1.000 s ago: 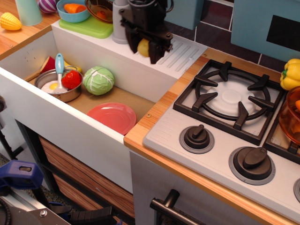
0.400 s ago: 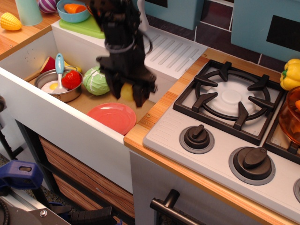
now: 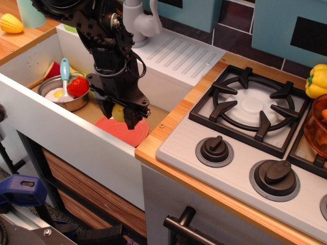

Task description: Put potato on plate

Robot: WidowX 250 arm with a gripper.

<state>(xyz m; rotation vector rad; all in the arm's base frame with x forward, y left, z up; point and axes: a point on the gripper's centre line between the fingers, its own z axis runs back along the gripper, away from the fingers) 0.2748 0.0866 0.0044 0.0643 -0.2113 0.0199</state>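
Black gripper clamped on the small smooth yellow-tan toy potato, fingers pointing down. Flat round salmon-red plastic plate lies directly beneath, in the sink. Potato just above plate; contact unclear. Release looks next.

potato: 1 | plate: 1 | pot: 1 | stove knobs: 2

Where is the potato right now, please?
The potato is held between the gripper fingers inside the sink, just above the red plate, right of the steel pot.
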